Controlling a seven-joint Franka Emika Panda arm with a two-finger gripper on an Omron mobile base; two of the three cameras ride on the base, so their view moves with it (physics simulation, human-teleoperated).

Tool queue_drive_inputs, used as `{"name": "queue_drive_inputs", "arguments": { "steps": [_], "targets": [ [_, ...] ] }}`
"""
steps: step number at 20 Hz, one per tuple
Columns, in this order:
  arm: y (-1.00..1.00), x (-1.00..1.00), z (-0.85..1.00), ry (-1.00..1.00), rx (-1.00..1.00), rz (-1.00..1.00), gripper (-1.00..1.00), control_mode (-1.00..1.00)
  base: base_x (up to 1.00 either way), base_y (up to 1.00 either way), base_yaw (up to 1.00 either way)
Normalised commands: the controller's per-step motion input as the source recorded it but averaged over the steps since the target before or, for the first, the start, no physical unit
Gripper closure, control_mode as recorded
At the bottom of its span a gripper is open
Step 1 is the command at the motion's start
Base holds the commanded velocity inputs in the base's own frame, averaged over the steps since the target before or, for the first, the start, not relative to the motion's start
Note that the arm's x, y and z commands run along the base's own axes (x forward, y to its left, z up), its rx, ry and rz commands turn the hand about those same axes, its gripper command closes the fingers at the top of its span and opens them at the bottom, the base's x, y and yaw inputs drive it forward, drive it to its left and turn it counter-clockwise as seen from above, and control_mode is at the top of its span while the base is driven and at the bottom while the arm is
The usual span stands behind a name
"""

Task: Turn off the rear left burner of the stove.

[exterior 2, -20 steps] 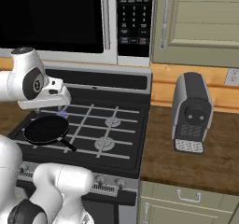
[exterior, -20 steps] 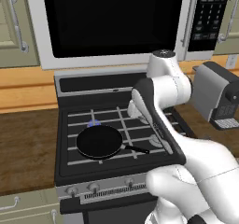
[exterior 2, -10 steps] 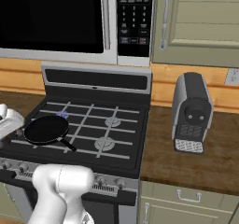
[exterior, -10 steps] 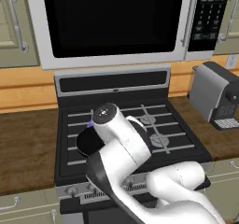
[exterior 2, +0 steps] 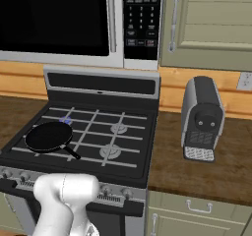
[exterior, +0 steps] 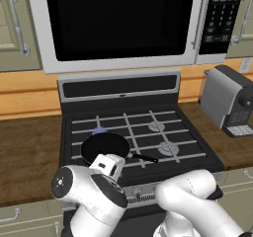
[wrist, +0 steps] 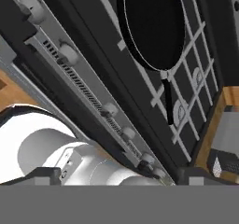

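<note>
Tool (exterior: pixel 109 166) hangs low before the stove (exterior: pixel 148 110), presumably reaching for its knobs (wrist: pixel 68 53); its grip state cannot be told. Behind the frying pan (exterior: pixel 105 147), the rear left burner (exterior: pixel 99 130) shows a blue flame.

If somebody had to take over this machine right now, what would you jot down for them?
Claw: its fingertips aren't clear in the hand view, so open or shut can't be told.
Rear left burner: small blue flame, so it is lit. A black frying pan sits on the stove just in front of it.
Done: nothing switched off yet; the arm is low before the stove.
Left: find the right knob on the front knob strip and turn it until the flame dies.
</note>
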Motion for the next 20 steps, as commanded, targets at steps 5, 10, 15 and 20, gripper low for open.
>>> {"name": "queue_drive_inputs", "arguments": {
  "steps": [5,10,15,20],
  "targets": [
    [0.05,-0.02,-0.47,0.00,-0.30,0.26,-1.00,-1.00,0.00,0.00,0.00],
    [0.00,0.00,-0.62,0.00,-0.33,0.29,-1.00,-1.00,0.00,0.00,0.00],
    [0.32,0.23,-0.65,0.05,-0.46,0.19,-1.00,-1.00,0.00,0.00,0.00],
    [0.80,0.55,-0.51,0.13,-0.50,0.02,-1.00,-1.00,0.00,0.00,0.00]
  ]
}}
